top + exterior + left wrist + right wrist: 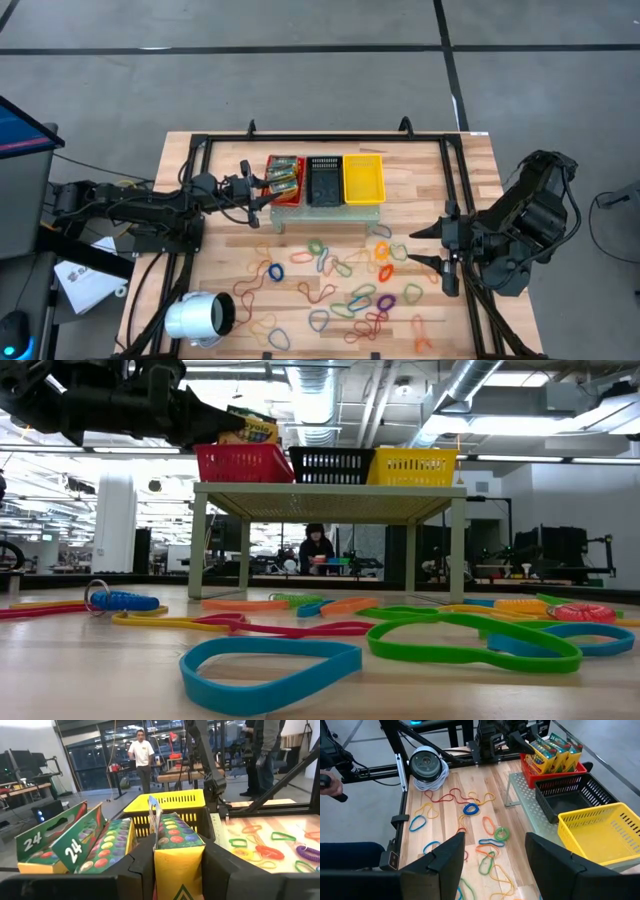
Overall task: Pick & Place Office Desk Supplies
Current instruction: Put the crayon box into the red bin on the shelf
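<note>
My left gripper [258,186] is at the left end of the red basket [290,196], shut on a green-yellow printed packet [177,845]. The low view shows this packet [250,428] just above the red basket's rim [245,462]. Two more packets [95,845] lie in that basket with their flaps open. Many coloured rubber-band loops [345,285] lie flat on the table, in front of the baskets. My right gripper [495,865] is open and hovers near the table's right edge [440,248], touching nothing. My left gripper pinches the packet's near end [177,875] between its two fingers [137,870], one on each side face. The fingers come level from the table's left and lie along the packet. The packet points forward over the red basket; whether it rests on anything there, I cannot tell.
The red, black [323,180] and yellow [362,178] baskets stand in a row on a small perforated stand [530,795] at the far middle of the table. A white cylinder [200,318] lies near the left front corner. Black frame rails [190,200] border the table. People stand in the room beyond.
</note>
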You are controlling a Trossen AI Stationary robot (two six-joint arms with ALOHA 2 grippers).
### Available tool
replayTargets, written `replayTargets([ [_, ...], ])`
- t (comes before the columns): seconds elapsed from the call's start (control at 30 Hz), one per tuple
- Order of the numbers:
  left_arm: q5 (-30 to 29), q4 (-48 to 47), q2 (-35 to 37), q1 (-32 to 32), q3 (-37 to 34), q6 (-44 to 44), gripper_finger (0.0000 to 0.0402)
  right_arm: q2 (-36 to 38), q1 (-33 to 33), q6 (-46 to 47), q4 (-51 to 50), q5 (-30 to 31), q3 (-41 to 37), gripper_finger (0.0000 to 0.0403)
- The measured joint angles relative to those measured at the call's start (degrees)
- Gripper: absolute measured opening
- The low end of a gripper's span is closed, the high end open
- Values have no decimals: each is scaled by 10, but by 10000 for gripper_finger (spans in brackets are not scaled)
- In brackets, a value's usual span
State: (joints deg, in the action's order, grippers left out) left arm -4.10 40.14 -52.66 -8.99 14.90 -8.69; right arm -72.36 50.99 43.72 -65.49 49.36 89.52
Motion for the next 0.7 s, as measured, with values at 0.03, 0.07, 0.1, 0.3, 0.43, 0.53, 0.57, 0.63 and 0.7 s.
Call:
replayTargets([
  [0.03, 0, -1, 0, 0, 0, 0, 112, 0, 0, 0, 0, 0, 0, 205],
  [0.07, 0, -1, 0, 0, 0, 0, 115, 0, 0, 0, 0, 0, 0, 205],
  [0.1, -1, -1, 0, 0, 0, -1, 119, 0, 0, 0, 0, 0, 0, 205],
  [0.3, -50, -2, 0, 0, 0, -10, 162, 0, 0, 0, 3, -4, 0, 205],
  [0.43, -56, -2, 0, 0, 0, -18, 212, 0, 0, 0, 5, -15, 0, 205],
  [0.53, -72, -4, 3, 0, 1, -19, 246, 0, 0, -1, 4, -15, 0, 205],
  [0.57, -76, -4, 4, 0, 2, -19, 255, 0, 0, -2, 4, -15, 0, 205],
  [0.63, -83, -11, 7, 3, 10, -19, 268, 0, 0, -2, 4, -15, 0, 205],
  [0.7, -90, -28, 9, 9, 18, -18, 272, 0, 0, -2, 4, -15, 0, 205],
])
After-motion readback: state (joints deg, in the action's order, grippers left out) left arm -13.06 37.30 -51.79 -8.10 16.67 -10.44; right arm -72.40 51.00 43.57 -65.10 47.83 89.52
